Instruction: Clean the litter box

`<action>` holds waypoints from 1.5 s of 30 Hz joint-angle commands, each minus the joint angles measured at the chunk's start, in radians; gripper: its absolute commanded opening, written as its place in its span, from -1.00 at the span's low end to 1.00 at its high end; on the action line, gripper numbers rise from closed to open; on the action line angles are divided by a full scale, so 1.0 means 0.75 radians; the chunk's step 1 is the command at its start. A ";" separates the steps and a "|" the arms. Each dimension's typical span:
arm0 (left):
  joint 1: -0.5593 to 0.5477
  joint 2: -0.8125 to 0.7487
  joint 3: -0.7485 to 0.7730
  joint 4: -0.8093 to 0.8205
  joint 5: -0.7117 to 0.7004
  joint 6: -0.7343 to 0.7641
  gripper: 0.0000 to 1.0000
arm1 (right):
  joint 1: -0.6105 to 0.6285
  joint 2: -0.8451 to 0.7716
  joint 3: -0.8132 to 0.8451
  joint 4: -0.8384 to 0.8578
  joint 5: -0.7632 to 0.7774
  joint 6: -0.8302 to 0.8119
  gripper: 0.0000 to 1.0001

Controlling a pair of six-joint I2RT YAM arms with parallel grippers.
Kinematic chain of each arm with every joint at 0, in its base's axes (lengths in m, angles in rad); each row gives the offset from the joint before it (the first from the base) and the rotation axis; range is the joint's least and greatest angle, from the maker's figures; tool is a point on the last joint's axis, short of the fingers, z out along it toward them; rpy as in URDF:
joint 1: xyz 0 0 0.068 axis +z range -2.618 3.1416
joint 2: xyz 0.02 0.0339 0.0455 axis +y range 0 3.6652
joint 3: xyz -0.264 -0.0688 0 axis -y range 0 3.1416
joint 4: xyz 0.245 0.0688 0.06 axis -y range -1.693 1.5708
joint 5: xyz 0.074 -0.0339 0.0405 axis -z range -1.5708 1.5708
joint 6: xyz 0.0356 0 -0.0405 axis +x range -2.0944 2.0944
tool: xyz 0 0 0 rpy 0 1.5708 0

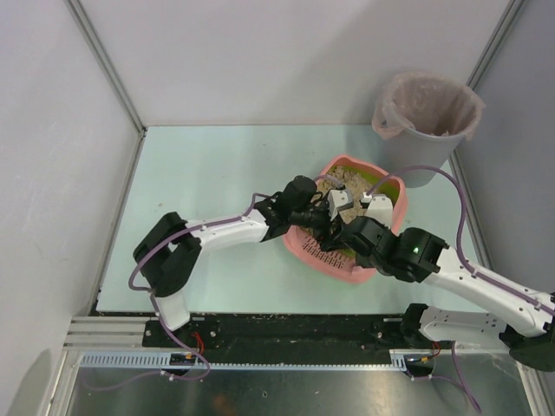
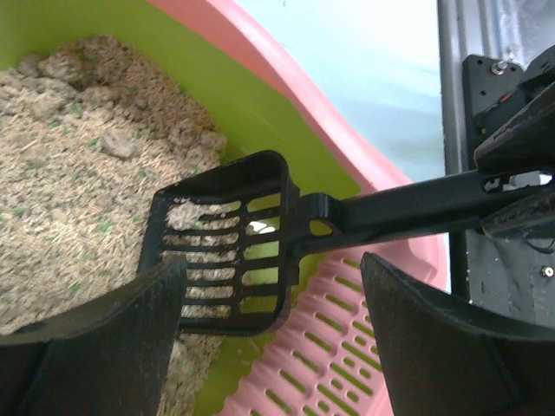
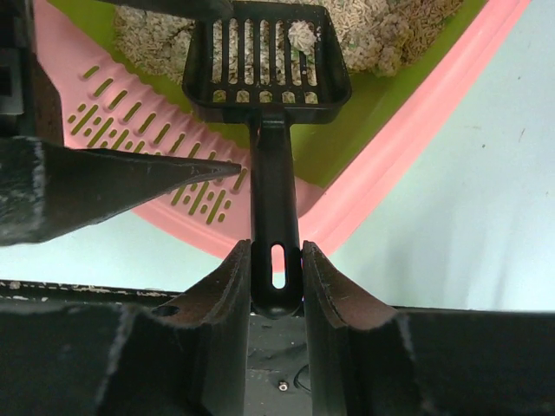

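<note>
The pink litter box with yellow-green lining and beige litter sits right of the table's middle. My right gripper is shut on the handle of the black slotted scoop. It holds the scoop's head over the litter near the slotted rim, with a pale clump in it. My left gripper is open and empty just above the slotted pink rim, close under the scoop. In the top view both grippers, left and right, meet over the box's near end.
A grey round bucket lined with a pinkish bag stands at the back right, just behind the litter box. White walls enclose the pale green table. The black front rail lies below my right gripper.
</note>
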 commanded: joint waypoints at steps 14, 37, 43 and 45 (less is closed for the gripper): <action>0.030 0.185 0.150 -0.017 0.358 -0.135 -0.36 | 0.033 -0.028 0.062 0.011 0.136 -0.127 -1.00; 0.075 0.216 0.167 -0.025 0.543 -0.270 -1.00 | 0.036 -0.002 -0.152 0.272 0.118 -0.131 0.07; 0.104 0.220 0.179 -0.031 0.539 -0.329 -1.00 | 0.089 0.012 -0.173 0.270 0.161 -0.096 0.15; 0.102 0.220 0.177 -0.031 0.541 -0.337 -1.00 | 0.095 0.037 -0.177 0.274 0.173 -0.082 0.15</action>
